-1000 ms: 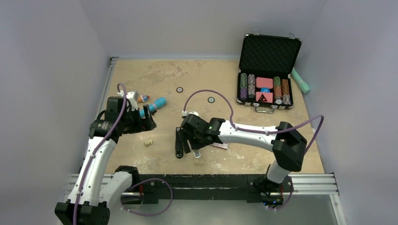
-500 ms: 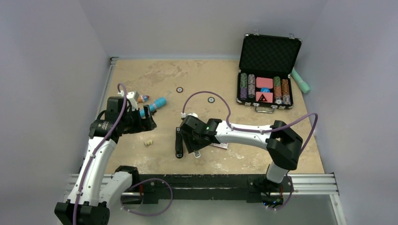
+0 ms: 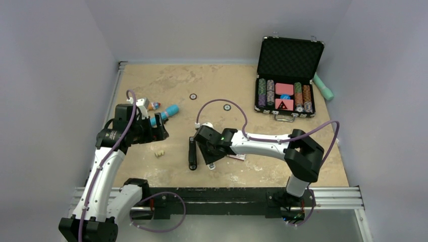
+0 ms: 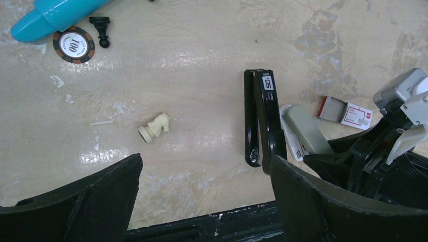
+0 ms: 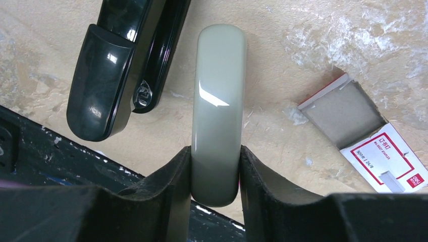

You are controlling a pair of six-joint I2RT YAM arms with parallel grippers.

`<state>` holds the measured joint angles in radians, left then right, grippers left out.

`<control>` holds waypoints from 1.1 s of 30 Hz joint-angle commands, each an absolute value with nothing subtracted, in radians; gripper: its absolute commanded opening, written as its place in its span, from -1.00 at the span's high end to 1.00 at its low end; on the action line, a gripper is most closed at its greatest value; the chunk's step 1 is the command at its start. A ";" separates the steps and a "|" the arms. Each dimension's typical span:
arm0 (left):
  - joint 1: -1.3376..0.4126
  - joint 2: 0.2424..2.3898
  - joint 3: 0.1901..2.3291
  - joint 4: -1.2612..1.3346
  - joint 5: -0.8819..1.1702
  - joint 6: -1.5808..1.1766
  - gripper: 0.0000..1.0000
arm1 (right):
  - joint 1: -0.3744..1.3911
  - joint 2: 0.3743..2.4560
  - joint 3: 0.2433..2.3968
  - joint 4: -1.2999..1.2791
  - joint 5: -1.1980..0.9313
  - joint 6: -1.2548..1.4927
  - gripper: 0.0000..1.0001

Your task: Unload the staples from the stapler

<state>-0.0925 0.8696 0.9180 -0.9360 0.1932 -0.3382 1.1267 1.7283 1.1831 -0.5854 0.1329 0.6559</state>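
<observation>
A black stapler [image 3: 192,153] lies on the table, swung open lengthwise; it also shows in the left wrist view [image 4: 260,118] and the right wrist view [image 5: 113,75]. Right beside it lies a grey-beige stapler [image 5: 218,101], which my right gripper [image 5: 216,156] is shut on at its near end, low on the table [image 3: 208,155]. A red-and-white staple box [image 5: 371,136] lies open just to the right. My left gripper [image 4: 204,166] is open and empty, held above the table to the left of the staplers [image 3: 160,132].
An open poker chip case [image 3: 285,96] stands at the back right with a green tube [image 3: 323,86] beside it. A teal tube [image 4: 55,12], a poker chip [image 4: 73,44], a black peg [image 4: 101,29] and a cream plastic piece [image 4: 154,128] lie on the left.
My right arm's elbow has shifted a little left and the wrist has turned slightly, and the gripper has just closed on the grey-beige stapler. The left arm has not moved.
</observation>
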 commanded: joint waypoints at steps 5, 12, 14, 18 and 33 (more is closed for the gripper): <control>-0.097 0.853 0.917 -0.911 0.189 -0.342 -1.00 | 1.129 1.674 1.260 -0.665 0.190 0.621 0.88; -0.097 0.825 0.883 -0.865 0.243 -0.331 -1.00 | 1.127 1.648 1.372 -0.745 0.232 0.532 1.00; -0.097 0.821 0.885 -0.860 0.275 -0.326 -1.00 | 1.126 1.640 1.401 -0.753 0.233 0.492 1.00; -0.099 0.805 0.892 -0.850 0.343 -0.342 -1.00 | 1.114 1.607 1.436 -0.756 0.228 0.421 1.00; -0.246 0.837 1.104 -0.989 0.396 -0.383 -1.00 | 1.048 1.714 1.694 -0.945 0.346 0.263 1.00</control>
